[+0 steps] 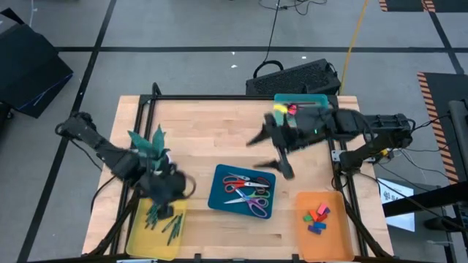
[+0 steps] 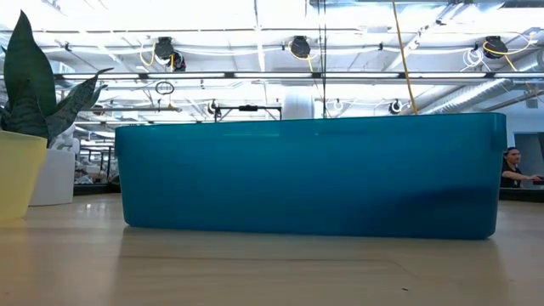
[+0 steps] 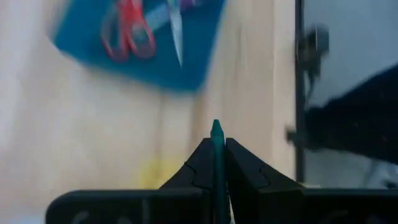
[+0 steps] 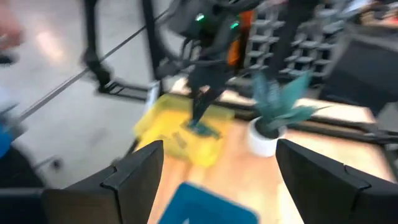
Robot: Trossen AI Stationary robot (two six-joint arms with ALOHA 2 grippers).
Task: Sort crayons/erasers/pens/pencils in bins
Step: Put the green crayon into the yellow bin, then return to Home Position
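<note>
My left gripper (image 1: 175,188) hangs over the far end of the yellow bin (image 1: 155,232), shut on a green crayon (image 3: 217,146). Several green sticks (image 1: 164,219) lie in that bin. My right gripper (image 1: 269,153) stands open with nothing between its fingers, above the table between the teal bin (image 1: 301,102) and the dark blue bin (image 1: 219,197), which holds scissors (image 1: 247,191). Small erasers (image 1: 316,218) lie in the orange bin (image 1: 322,241). The right wrist view shows the open right gripper (image 4: 217,180) facing the yellow bin (image 4: 186,134). My left gripper pinches the green crayon between its two fingers (image 3: 245,171). The crayon lies along the fingers, and its pointed tip (image 3: 216,127) sticks out past the fingertips. It is lifted clear of the table and the bin.
A potted plant (image 1: 152,146) in a white pot stands just behind the left gripper. A black case (image 1: 296,77) lies beyond the table's far edge. A dark frame (image 1: 219,98) runs along the table's edges. Bare wood lies mid-table (image 1: 212,139).
</note>
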